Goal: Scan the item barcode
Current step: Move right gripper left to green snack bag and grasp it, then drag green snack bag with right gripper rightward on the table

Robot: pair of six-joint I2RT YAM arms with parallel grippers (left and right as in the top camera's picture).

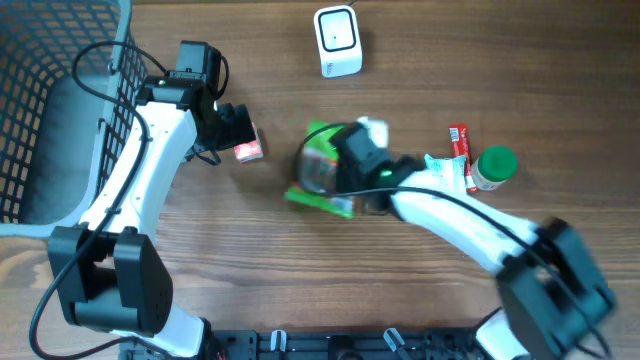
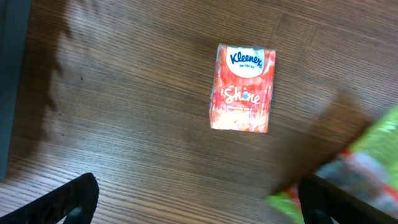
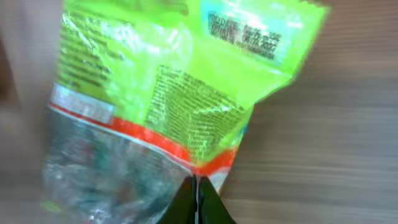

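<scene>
The item, a green and clear plastic snack bag (image 1: 318, 198), is held up over mid-table by my right gripper (image 1: 345, 165). In the right wrist view the bag (image 3: 174, 93) fills the left and middle of the frame. My right gripper (image 3: 196, 186) is shut on the bag's lower orange-striped edge. Blurred print shows on the bag, but I can make out no barcode. A white scanner (image 1: 337, 40) stands at the back middle. My left gripper (image 1: 240, 130) hangs open over a red Kleenex tissue pack (image 2: 242, 88), with nothing between its fingers (image 2: 78, 196).
A wire basket (image 1: 40, 100) takes up the far left. To the right of the bag lie a red stick pack (image 1: 459, 145), a white packet (image 1: 445, 168) and a green-capped bottle (image 1: 493, 167). The Kleenex pack (image 1: 249, 148) lies left of the bag.
</scene>
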